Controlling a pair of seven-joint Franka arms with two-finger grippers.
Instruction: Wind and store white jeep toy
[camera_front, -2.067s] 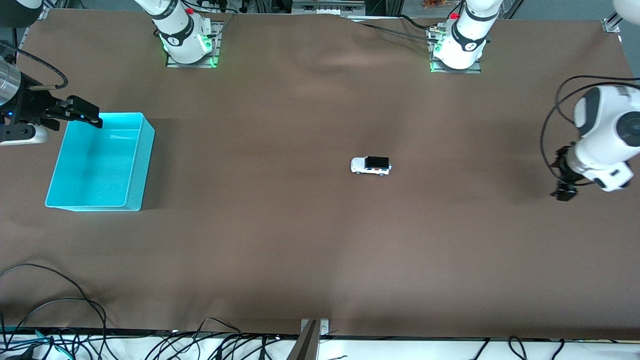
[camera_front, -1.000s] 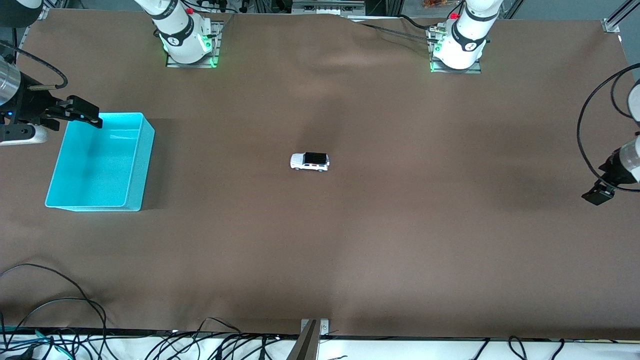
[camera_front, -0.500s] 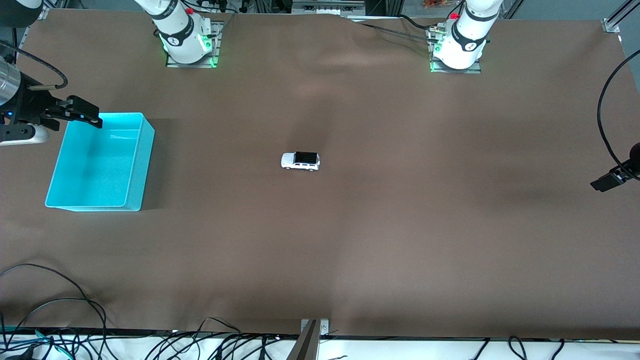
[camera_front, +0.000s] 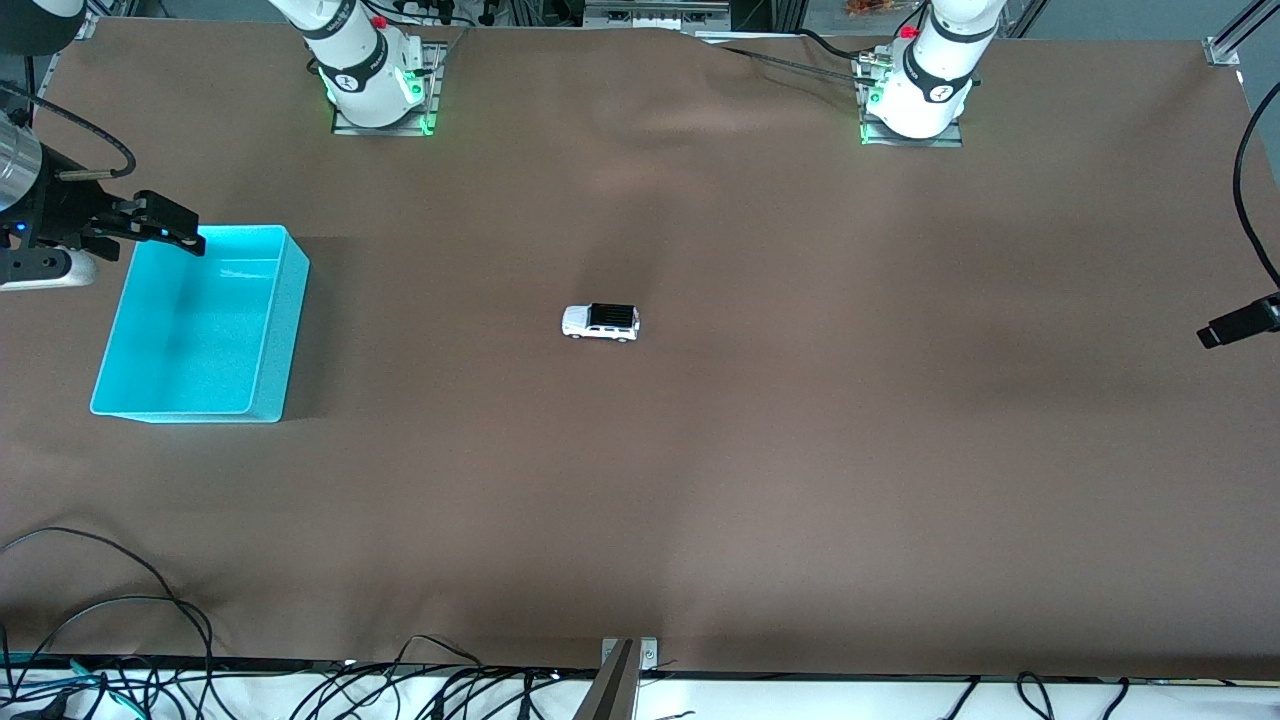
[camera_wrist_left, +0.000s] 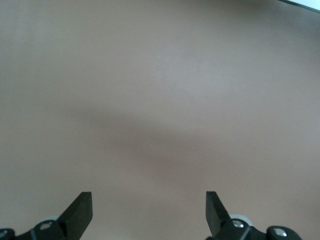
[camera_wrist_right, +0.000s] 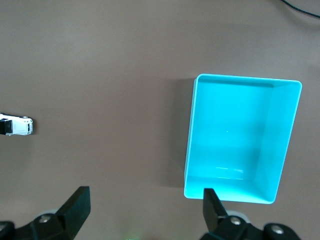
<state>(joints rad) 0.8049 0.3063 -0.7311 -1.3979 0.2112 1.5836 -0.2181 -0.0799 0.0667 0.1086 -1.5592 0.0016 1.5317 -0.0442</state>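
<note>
Front view shows the white jeep toy (camera_front: 600, 322) standing on its wheels on the brown table (camera_front: 700, 480), about in the middle, well apart from the cyan bin (camera_front: 200, 320), which stands toward the right arm's end. Compared with two seconds ago, the toy has rolled a good way toward the bin, and in the last half second it has not moved any more, so it has come to rest. My judgement is that the winding and the run are finished and only the storing remains: the toy must be picked up and put into the bin, which is empty now.

The left gripper (camera_front: 1238, 323) has pulled back to the edge of the table at the left arm's end, and only a dark tip of it shows in the front view. Its wrist view shows both fingers (camera_wrist_left: 80, 210) spread wide with nothing but bare table under them.

The right gripper (camera_front: 160, 228) waits over the bin's corner that is farther from the front camera. Its jaws are also wide and hold nothing. In the right wrist view the bin and the toy are both seen below it, so this arm seems well placed for the pick.
</note>
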